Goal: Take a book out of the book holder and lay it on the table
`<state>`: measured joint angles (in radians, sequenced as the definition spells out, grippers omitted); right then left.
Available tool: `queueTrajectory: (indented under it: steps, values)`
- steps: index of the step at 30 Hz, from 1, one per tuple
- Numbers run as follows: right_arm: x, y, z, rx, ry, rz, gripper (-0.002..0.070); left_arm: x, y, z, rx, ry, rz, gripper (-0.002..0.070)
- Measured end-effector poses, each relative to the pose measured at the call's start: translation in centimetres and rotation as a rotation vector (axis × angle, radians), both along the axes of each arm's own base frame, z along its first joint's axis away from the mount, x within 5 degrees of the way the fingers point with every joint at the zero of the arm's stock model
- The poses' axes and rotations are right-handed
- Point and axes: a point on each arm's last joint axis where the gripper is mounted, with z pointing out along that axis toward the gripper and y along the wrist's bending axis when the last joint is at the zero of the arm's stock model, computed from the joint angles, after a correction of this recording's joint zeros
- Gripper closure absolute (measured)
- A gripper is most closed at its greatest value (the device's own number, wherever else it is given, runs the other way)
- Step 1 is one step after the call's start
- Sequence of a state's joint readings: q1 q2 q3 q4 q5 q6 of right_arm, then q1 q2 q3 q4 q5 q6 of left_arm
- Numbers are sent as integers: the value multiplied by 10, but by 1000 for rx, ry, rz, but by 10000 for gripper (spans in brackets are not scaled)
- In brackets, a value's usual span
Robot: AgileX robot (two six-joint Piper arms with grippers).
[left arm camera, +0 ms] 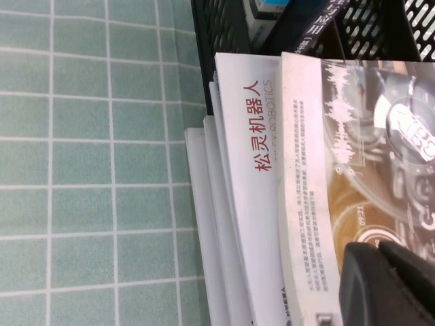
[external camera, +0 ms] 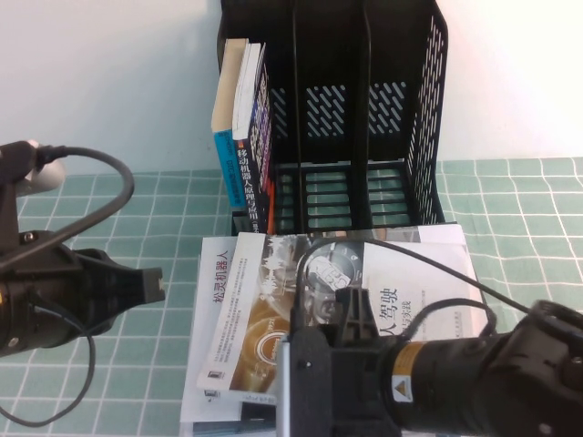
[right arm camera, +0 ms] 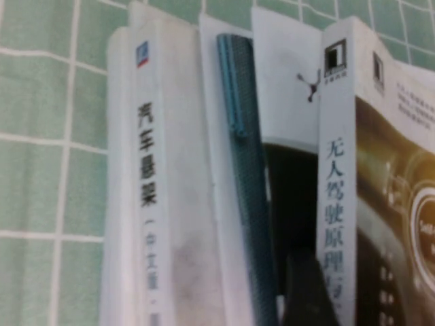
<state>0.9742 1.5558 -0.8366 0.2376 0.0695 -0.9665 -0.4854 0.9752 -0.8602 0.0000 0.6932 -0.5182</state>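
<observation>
The black book holder (external camera: pixel 424 109) stands at the back with several upright books (external camera: pixel 244 100) in its left slot. In front of it lies a stack of books. The top book (external camera: pixel 273 300), with a dark and gold cover and a white spine (right arm camera: pixel 336 190), lies askew on the stack. My right gripper (external camera: pixel 314 360) is at its near edge, open, with one dark finger (right arm camera: pixel 306 295) in the gap under the raised spine. My left gripper (external camera: pixel 150 287) is shut and empty, left of the stack; its fingertips (left arm camera: pixel 380 272) show over the green tiles.
Under the top book is a white book with red lettering (external camera: pixel 219 273), also in the left wrist view (left arm camera: pixel 255 136). A white-spined book (right arm camera: pixel 146 176) and a teal book (right arm camera: pixel 241 170) lie lower in the stack. Green tiled tabletop (external camera: pixel 137 200) surrounds it.
</observation>
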Motion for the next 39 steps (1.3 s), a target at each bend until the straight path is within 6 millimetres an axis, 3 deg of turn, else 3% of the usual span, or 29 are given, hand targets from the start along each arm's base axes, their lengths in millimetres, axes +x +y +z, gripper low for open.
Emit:
queueTrajectory:
  steps: [3,6,9,11,13,17,20,24,28,33,39]
  values:
    - [-11,-7,10,-21,56,12,279,0,0,0,-2,-3,0,677]
    - [-24,-16,29,-7,59,42,325,1,-1,1,-6,-24,-6,678]
    - [-37,-30,61,65,19,60,451,5,-3,7,-36,-97,-12,678]
    - [-46,-45,85,125,-30,70,571,9,-5,13,-65,-176,-20,677]
    - [-56,-61,108,189,-87,73,633,13,-7,20,-89,-257,-30,678]
    - [-72,-96,138,240,-188,41,668,18,-8,33,-90,-434,-61,678]
    - [-73,-127,145,179,-218,-98,673,19,-9,41,-67,-539,-89,678]
    - [-73,-177,147,55,-219,-427,676,16,-6,49,-16,-638,-123,677]
    - [-89,-219,149,30,-181,-638,677,12,-4,56,37,-724,-152,678]
    - [-117,-256,153,209,-102,-714,678,-4,3,56,81,-871,-188,677]
    - [-142,-277,142,488,-80,-650,678,-33,17,26,67,-889,-193,678]
